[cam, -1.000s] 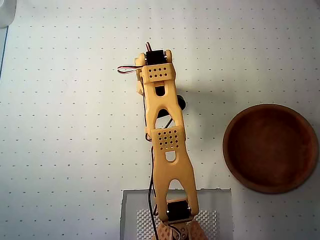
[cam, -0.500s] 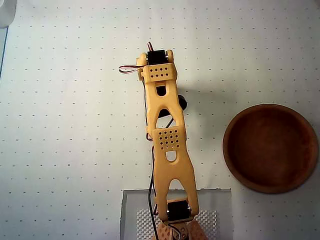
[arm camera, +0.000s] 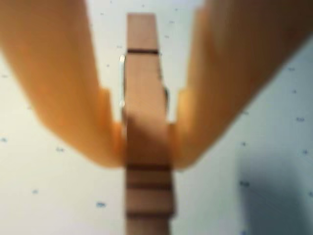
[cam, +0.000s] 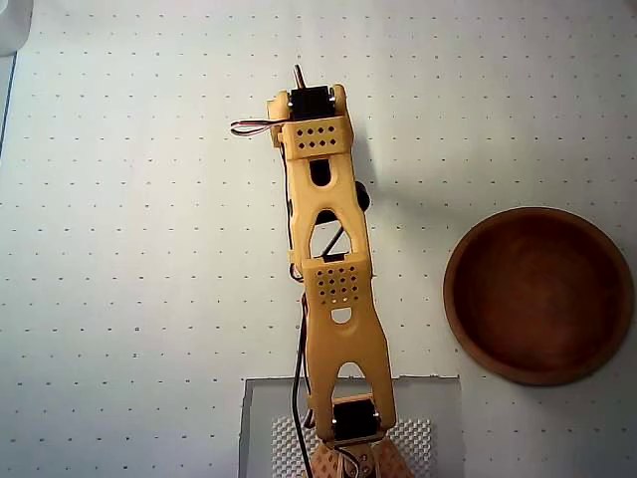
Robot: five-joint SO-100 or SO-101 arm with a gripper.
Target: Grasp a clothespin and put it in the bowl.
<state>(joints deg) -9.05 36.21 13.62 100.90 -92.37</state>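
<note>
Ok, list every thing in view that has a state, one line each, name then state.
clothespin: clamped between the two fingers, lying lengthwise down the wrist view; whether lifted or on the mat cannot be told.
gripper: shut on the clothespin, one finger against each side.
bowl: upright on the mat at the right of the overhead view, empty.
arm: stretched out over the dotted mat, away from the bowl.

Overhead looks straight down; wrist view close-up.

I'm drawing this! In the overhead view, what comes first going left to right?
Orange plastic robot arm → round reddish-brown wooden bowl. The pale wooden clothespin is hidden under the arm, so it is left unordered.
</note>
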